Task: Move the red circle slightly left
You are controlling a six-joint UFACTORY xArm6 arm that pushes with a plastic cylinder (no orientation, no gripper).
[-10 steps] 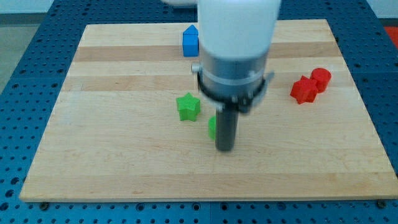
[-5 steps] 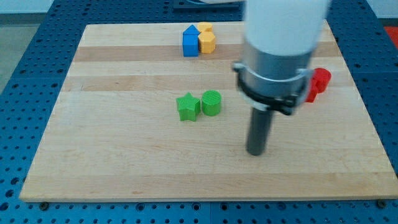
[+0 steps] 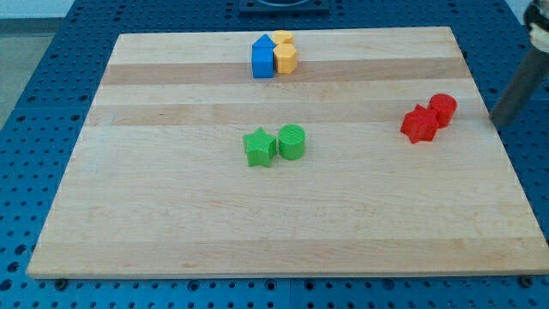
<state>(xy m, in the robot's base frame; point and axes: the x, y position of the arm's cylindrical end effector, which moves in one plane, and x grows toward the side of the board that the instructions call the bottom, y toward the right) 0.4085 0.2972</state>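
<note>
The red circle (image 3: 443, 109) sits at the view's right on the wooden board (image 3: 171, 215), touching a red star-like block (image 3: 419, 124) at its lower left. My tip (image 3: 498, 120) is at the view's right edge, just off the board's right side, to the right of the red circle and apart from it.
A green star (image 3: 259, 147) and a green circle (image 3: 292, 142) sit side by side near the board's middle. A blue block (image 3: 262, 57) and two yellow blocks (image 3: 285, 53) cluster at the board's top.
My rod has swept from the board's middle to the view's right and now stands past the board's right edge. The green circle has moved up beside the green star.
</note>
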